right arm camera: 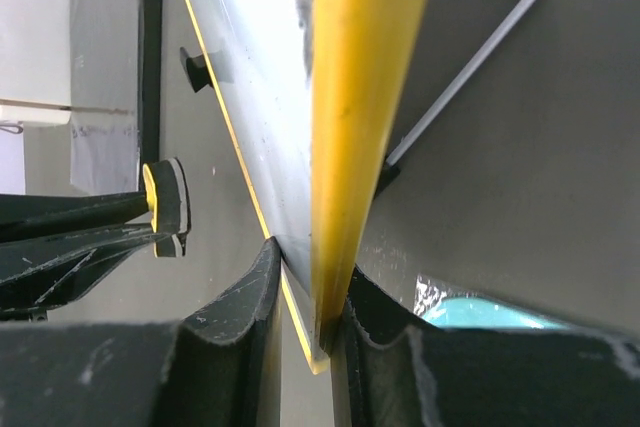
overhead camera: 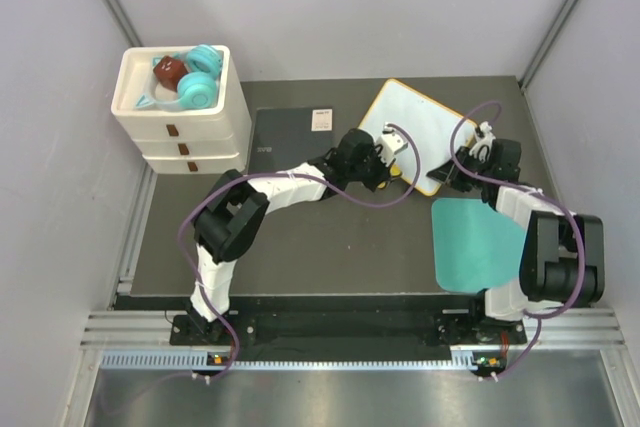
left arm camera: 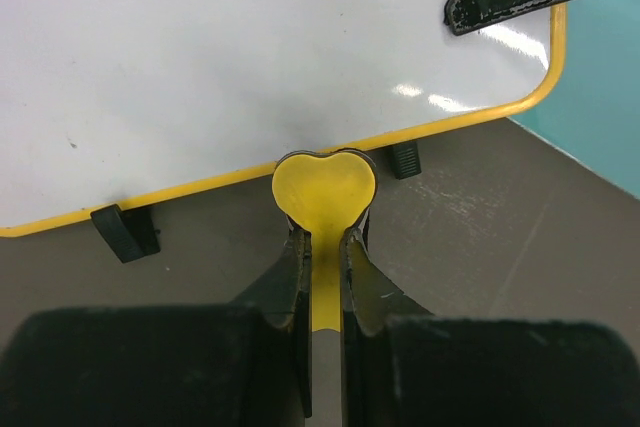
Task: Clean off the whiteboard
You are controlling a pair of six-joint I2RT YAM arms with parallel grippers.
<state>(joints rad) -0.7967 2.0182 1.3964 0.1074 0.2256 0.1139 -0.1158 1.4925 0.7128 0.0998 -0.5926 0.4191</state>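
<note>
White drawer stack [overhead camera: 180, 132] at surface's far-left corner holds teal and brown objects [overhead camera: 197, 85]; whiteboard [overhead camera: 415, 122] toward far-right corner, right jaws clamped on its rim, left jaws gripping yellow heart piece [left arm camera: 323, 187] at its edge.

Your left arm [overhead camera: 290, 187] reaches forward, jaws pinching a yellow heart-shaped piece [left arm camera: 324, 187]. Your right arm [overhead camera: 520, 205] clamps its jaws on the yellow-rimmed whiteboard [overhead camera: 420, 117].
</note>
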